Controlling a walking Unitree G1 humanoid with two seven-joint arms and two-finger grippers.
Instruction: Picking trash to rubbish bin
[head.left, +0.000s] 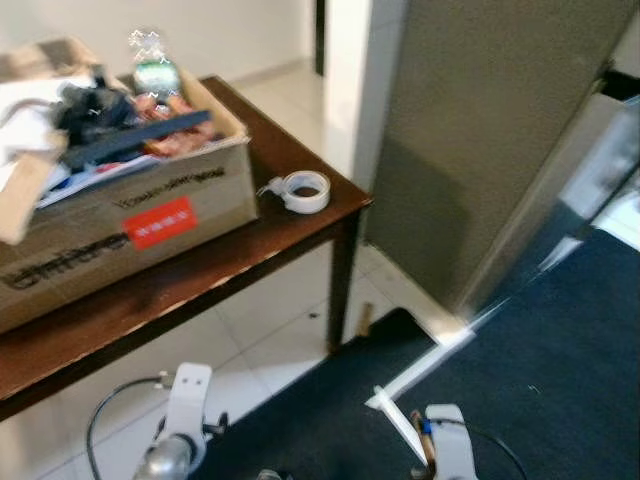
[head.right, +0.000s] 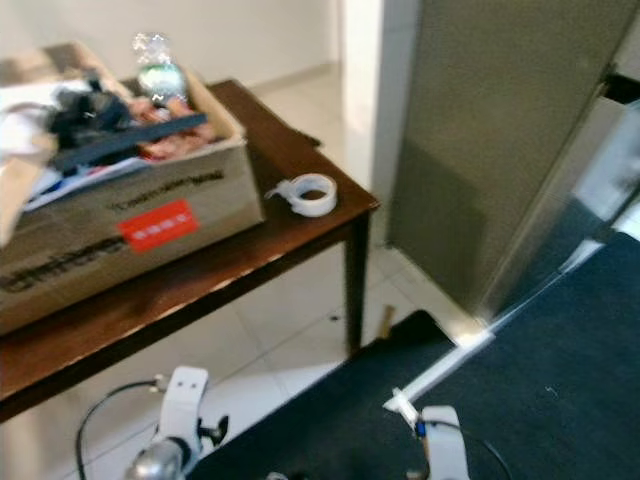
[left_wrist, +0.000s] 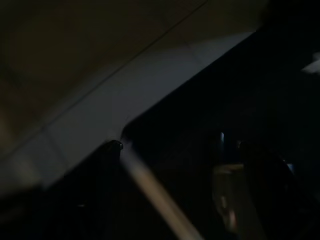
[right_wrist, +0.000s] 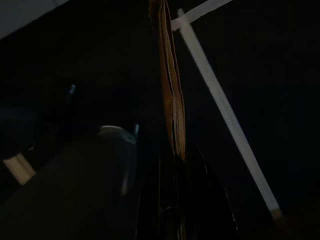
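1. Brown cardboard scrap (right_wrist: 172, 107) sits pinched in my right jaws (right_wrist: 175, 165), hanging low over the dark carpet (head.left: 560, 370).
2. I see a white strip (right_wrist: 225, 112) on the carpet just beside that scrap.
3. My left jaws (left_wrist: 175, 165) hang over the carpet edge and pale floor tiles (left_wrist: 100, 100); too dark, so I cannot tell how they stand.
4. Well ahead of both jaws, the tabletop (head.left: 290, 225) carries a full cardboard box (head.left: 130, 215) and a tape roll (head.left: 303, 190).
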